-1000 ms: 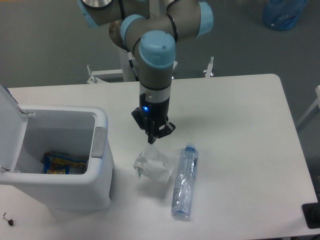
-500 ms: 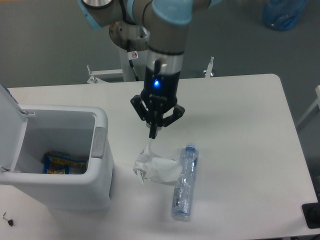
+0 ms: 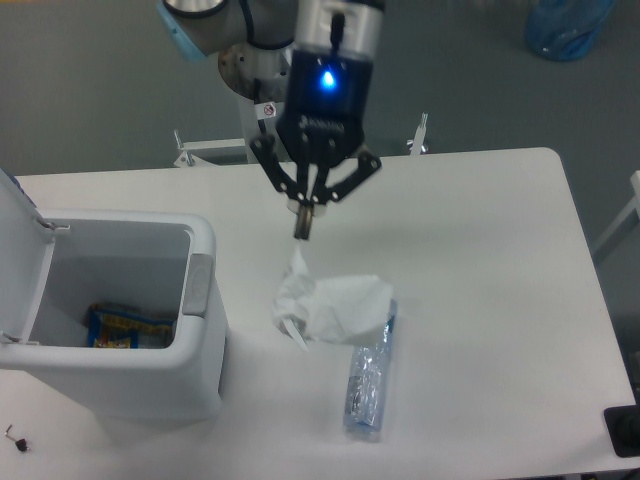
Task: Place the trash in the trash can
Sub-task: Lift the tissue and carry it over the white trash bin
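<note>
My gripper [image 3: 301, 228] is shut on the top corner of the crumpled white tissue [image 3: 331, 305], which hangs below it above the table, to the right of the trash can. The crushed clear bottle [image 3: 367, 378] lies on the table under and just right of the tissue, which covers its upper end. The white trash can [image 3: 198, 345] stands at the left with its lid [image 3: 18, 255] flipped open and a grey latch tab [image 3: 200, 285] on its right wall. A blue-yellow packet [image 3: 125, 326] lies inside it.
The white table [image 3: 480, 260] runs to its right edge near x 600. A blue bag [image 3: 568, 25] sits on the floor at the top right. A small dark clip [image 3: 15, 437] lies at the bottom left.
The gripper has risen with the tissue pinched in it, lifting the tissue up off the table. The bottle has stayed put.
</note>
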`<action>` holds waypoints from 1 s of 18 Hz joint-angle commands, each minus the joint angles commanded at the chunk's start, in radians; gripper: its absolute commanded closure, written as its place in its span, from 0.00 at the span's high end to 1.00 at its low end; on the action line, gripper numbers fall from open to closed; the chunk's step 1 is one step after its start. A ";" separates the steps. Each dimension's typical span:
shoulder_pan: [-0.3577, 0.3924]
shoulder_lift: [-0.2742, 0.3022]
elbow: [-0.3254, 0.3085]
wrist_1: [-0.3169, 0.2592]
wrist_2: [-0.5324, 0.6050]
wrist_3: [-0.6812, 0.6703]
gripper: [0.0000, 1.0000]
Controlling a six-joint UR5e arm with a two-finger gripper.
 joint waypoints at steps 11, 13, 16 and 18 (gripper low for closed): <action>-0.169 -0.009 -0.080 0.005 0.009 -0.008 0.00; -0.192 -0.011 -0.081 0.005 0.009 -0.006 0.00; -0.218 -0.026 -0.080 0.008 0.005 -0.008 0.00; -0.236 -0.034 -0.074 0.011 0.003 -0.002 0.00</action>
